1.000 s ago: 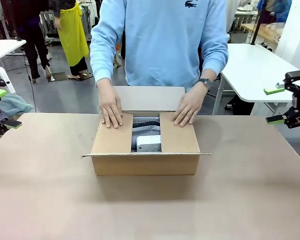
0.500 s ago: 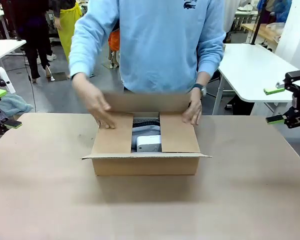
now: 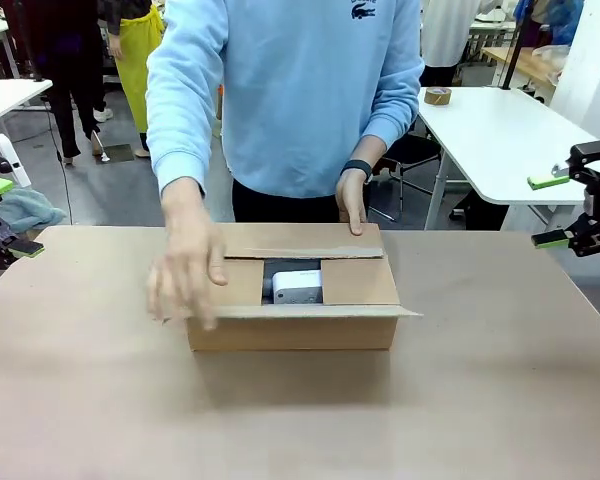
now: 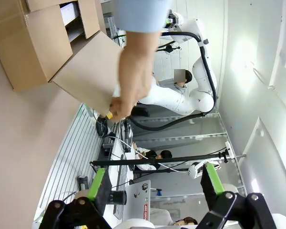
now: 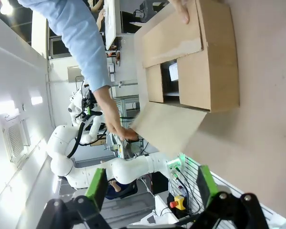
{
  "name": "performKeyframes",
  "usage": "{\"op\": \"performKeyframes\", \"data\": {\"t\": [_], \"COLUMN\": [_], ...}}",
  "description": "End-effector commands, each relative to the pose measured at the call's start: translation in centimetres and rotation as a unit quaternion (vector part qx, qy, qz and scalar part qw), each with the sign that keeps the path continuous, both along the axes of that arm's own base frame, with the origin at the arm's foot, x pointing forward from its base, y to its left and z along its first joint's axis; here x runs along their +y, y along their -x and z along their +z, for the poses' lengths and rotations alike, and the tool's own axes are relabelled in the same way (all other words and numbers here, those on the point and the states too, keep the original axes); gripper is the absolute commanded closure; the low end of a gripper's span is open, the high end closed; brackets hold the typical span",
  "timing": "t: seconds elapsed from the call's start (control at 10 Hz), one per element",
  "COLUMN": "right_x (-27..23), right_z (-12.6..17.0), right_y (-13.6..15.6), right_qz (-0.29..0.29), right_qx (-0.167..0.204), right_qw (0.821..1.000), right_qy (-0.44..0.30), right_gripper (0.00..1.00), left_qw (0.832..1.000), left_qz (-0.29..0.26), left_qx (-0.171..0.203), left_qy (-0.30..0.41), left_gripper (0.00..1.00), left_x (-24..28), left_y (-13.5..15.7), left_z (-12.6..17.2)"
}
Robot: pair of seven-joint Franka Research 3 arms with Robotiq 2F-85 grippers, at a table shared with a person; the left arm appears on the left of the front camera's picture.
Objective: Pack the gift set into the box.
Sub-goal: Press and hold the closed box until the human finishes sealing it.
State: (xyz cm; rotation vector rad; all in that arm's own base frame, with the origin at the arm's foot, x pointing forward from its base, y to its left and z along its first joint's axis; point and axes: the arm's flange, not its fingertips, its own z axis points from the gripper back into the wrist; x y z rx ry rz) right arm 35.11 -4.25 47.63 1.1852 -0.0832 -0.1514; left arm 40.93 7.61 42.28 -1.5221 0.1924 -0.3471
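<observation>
- Right gripper (image 3: 548, 210) hangs at the right edge of the table, fingers spread, nothing between them; well apart from the box.
- Left gripper (image 3: 8, 215) hangs at the left edge, fingers also spread and empty.
- Box (image 3: 290, 330) sits mid-table, towards the person's side, opening up.
- Gift set is inside the box. What shows through the gap between the flaps is the small white box (image 3: 298, 285) and a bit of shadowed pouch around it; the tray and strap are hidden.
- Flaps: both side flaps are folded in flat and the far flap (image 3: 300, 240) is folded down over them.
- The person's left hand (image 3: 352, 200) rests on the far flap's back edge.
- The near flap (image 5: 167, 126) sticks out towards the robot, and the person's right hand (image 3: 185, 270) (blurred) is moving at its end.
- Progress, as a judgement: packing is done and closing is most of the way. What's left is folding the near flap over, and maybe sealing.
- Orientation: the box's long axis runs left-right across the table, with the broad side wall facing the robot.
</observation>
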Motion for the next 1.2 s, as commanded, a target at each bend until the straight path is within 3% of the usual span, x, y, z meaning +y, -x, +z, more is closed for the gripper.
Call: {"op": "performKeyframes", "data": {"t": [0.0, 1.1], "right_x": [0.05, 0.05], "right_z": [-0.15, -0.15], "right_y": [0.12, 0.12], "right_qz": [0.004, 0.004], "right_qx": [-0.007, -0.007], "right_qw": [1.0, 1.0], "right_qy": [0.003, 0.003], "right_gripper": [0.0, 0.0], "left_qw": [1.0, 1.0], "left_qz": [0.0, 0.0], "left_qx": [-0.01, -0.01], "left_qy": [0.0, 0.0], "left_gripper": [0.0, 0.0], "left_x": [-0.04, -0.04], "left_y": [0.4, 0.4], "left_z": [-0.22, -0.22]}}
